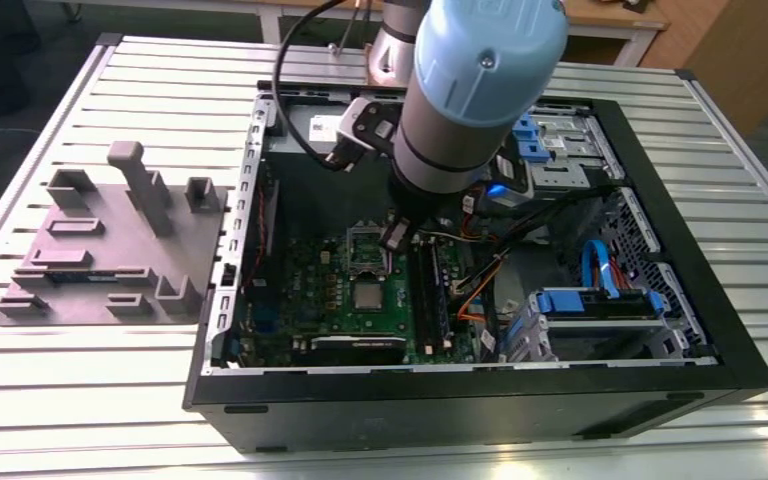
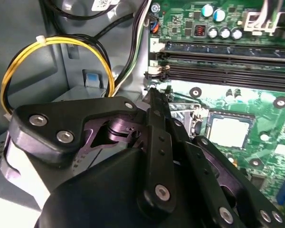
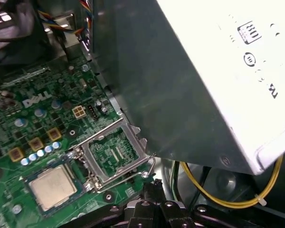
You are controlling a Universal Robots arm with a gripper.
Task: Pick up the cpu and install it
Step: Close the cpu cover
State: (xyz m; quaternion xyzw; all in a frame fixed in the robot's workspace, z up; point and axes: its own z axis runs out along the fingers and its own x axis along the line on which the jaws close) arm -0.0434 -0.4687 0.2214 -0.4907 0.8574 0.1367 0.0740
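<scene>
Right at my end: my tool [image 2: 153,95] is pinched closed with nothing in it, fingertips together in a narrow point. In the first wrist view the tool [image 3: 152,187] sits just beside the hinged metal load plate [image 3: 115,153] of the socket, near the thin wire lever running along the plate's edge. I can't tell if the tip is touching the lever.

The plate is flipped up and open. The cpu [image 3: 50,187] is just past it, lying flat in its socket on the motherboard [image 3: 33,123], shiny top up and looking square to the frame. So the chip is near the tool but apart from it, on the far side of the plate. The second wrist view agrees: cpu [image 2: 230,130] in the socket, off to the side of my fingertips.

My read is that the drop-in part is done and I'm on the clamp-down bit. To do that well, I'd push only on the plate or lever, go slow, stay off the chip's top and not nudge it.

Further out are the black memory slots [image 2: 228,59], the yellow cable loop [image 2: 52,45] and the big grey power supply [image 3: 204,71]. In the exterior view it all sits inside the open case [image 1: 704,300] on the slatted desk [image 1: 91,400], with a grey parts fixture [image 1: 104,250] well apart on the exterior view's left.
</scene>
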